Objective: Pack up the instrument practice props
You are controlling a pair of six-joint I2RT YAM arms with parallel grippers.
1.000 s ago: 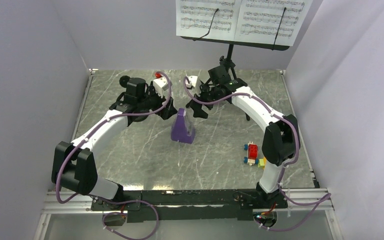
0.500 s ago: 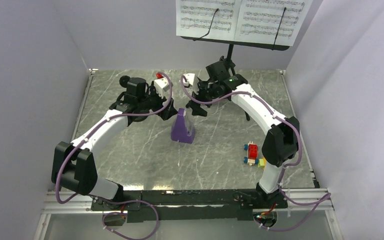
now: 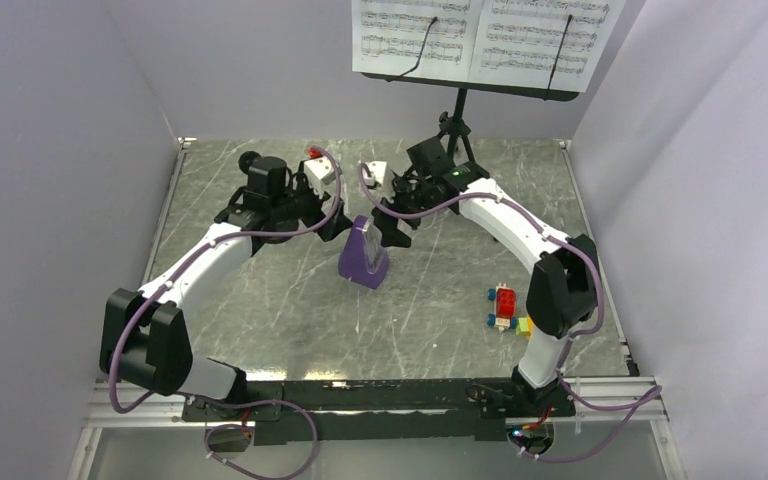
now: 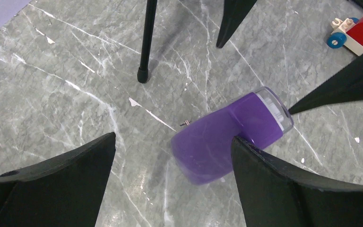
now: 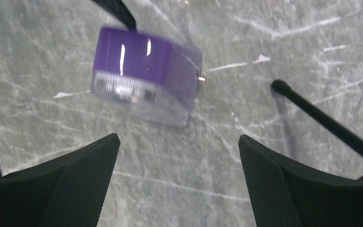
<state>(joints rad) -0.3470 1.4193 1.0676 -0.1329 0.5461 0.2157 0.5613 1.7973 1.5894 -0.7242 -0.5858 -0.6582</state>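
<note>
Spread wide and gripping nothing, left gripper (image 3: 338, 226) and right gripper (image 3: 392, 230), two in all, flanking one purple metronome (image 3: 363, 257) mid-table (image 3: 260, 300), probably to bracket it for lifting. Behind, one music stand (image 3: 457, 112) holding two pages (image 3: 475, 40). Rightward, several toy blocks (image 3: 506, 306).

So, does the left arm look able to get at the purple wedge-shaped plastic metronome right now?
Probably yes: the open left claw hangs just over the purple metronome, one finger at its side, nothing between. The open right claw crowds its other side, though.
</note>
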